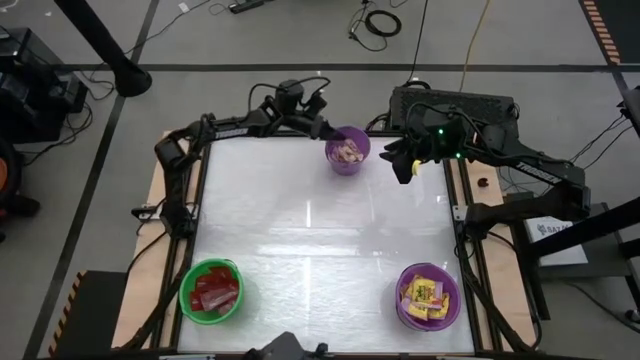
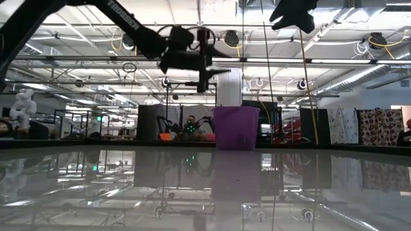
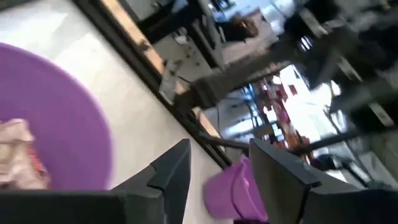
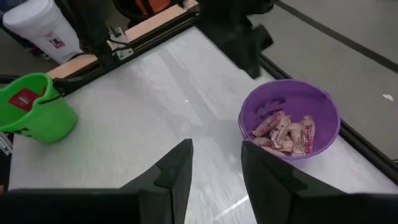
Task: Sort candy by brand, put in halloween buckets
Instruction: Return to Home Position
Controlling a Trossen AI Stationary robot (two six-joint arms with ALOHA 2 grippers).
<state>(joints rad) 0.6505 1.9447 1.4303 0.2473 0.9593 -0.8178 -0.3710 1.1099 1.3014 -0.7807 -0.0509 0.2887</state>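
Three round plastic pails hold all candy: flat red packets (image 1: 213, 291) in the green pail (image 1: 184, 295), yellow packets (image 1: 425, 293) in the near purple pail (image 1: 457, 300), tan twists (image 1: 347, 150) in the far purple pail (image 1: 346, 169). Left gripper (image 3: 219, 149) and right gripper (image 4: 216, 146) flank it, fingers apart, empty: sorting appears finished.

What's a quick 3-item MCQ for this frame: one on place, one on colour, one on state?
1. In the high view, where on the table is the green bucket?
A) top middle
B) lower right
C) lower left

2. What colour are the packets in the lower-right purple bucket?
A) yellow
B) red
C) tan

3. How is the right gripper?
A) shut on a sweet
B) open, empty
C) shut, empty

Key:
1 C: the green bucket stands at the table's lower-left corner.
2 A: the packets in that bucket are plainly yellow.
3 B: the right wrist view shows a clear gap between the fingers, with nothing in it.
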